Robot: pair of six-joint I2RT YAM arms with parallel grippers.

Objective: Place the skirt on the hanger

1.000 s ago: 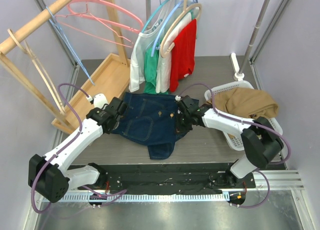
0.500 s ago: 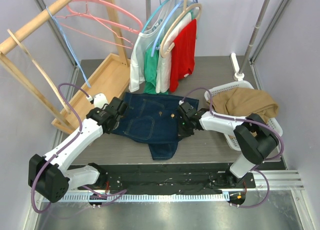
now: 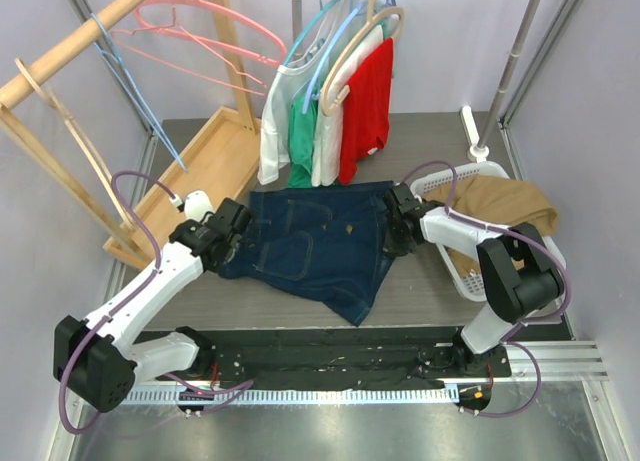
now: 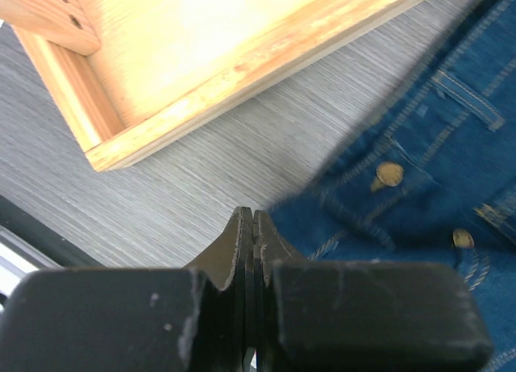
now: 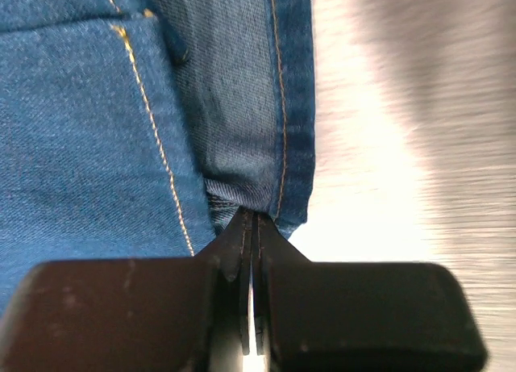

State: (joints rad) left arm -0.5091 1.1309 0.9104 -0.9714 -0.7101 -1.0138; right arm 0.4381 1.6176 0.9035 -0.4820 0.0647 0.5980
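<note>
On the grey table (image 3: pixel 430 286), the skirt (image 3: pixel 310 246) lay spread flat between the two arms, waist toward the wooden rack. The left gripper (image 3: pixel 228 231) sat at the skirt's left corner. Seen from its wrist, the left gripper (image 4: pixel 253 219) had its fingers pressed together, with the denim's blurred edge (image 4: pixel 387 186) meeting the tips. The right gripper (image 3: pixel 395 226) was at the opposite edge, and from its wrist the right gripper (image 5: pixel 251 220) was closed tight on a fold of the skirt's hem (image 5: pixel 242 146) (no gap showed between the fingers). The pink hangers (image 3: pixel 215 26) hung on the rack (image 3: pixel 90 36), well apart from the skirt. A basket (image 3: pixel 450 181) holding brown cloth (image 3: pixel 500 206) stood to the right.
</note>
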